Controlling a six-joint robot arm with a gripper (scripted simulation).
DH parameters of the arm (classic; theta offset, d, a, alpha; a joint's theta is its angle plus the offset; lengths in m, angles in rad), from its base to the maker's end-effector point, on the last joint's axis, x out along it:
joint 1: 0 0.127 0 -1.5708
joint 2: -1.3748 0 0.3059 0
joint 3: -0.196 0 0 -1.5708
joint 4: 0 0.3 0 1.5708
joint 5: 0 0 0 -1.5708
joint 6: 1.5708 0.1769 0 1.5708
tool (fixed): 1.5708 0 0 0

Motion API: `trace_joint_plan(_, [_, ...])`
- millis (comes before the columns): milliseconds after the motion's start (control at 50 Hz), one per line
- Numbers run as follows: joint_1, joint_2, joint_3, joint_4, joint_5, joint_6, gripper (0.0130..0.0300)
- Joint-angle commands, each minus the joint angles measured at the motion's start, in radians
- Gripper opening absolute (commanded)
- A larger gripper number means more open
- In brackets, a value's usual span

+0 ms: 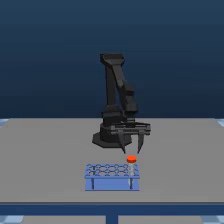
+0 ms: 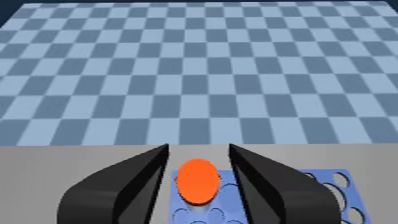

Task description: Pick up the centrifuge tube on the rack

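Orange-red is the colour of the round cap on the centrifuge tube (image 1: 131, 159). The tube stands upright in a hole at the front corner of the rack (image 1: 112, 177), on the exterior view's right. Its pale body is thin and hard to see. The rack is small, low and blue, with rows of round holes on top. It sits on the grey worktop (image 1: 45, 160).

Right above the cap hangs the black gripper (image 1: 131, 149). Its jaws are open, with one dark finger on each side, and they hold nothing. In the wrist view the cap (image 2: 197, 181) shows in the gap between the two fingers (image 2: 133, 187), with a little space on both sides. In the exterior view the tips look just above the cap, or level with it. I cannot tell if they touch it.

I think the next step is to go down a bit and close. The gap is tight, so a small slip sideways could make a finger bump the cap and tip the tube. If the jaws close too high, they may pinch only the cap and it could slip out. Going too low could knock the rack.
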Motion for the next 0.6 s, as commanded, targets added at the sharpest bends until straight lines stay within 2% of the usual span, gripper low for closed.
trace_joint_plan(20, [0.003, 0.007, -0.006, 0.006, 0.002, -0.010, 0.0300])
trace_joint_plan(600, [0.001, 0.012, 0.013, -0.097, -0.006, 0.095, 0.0300])
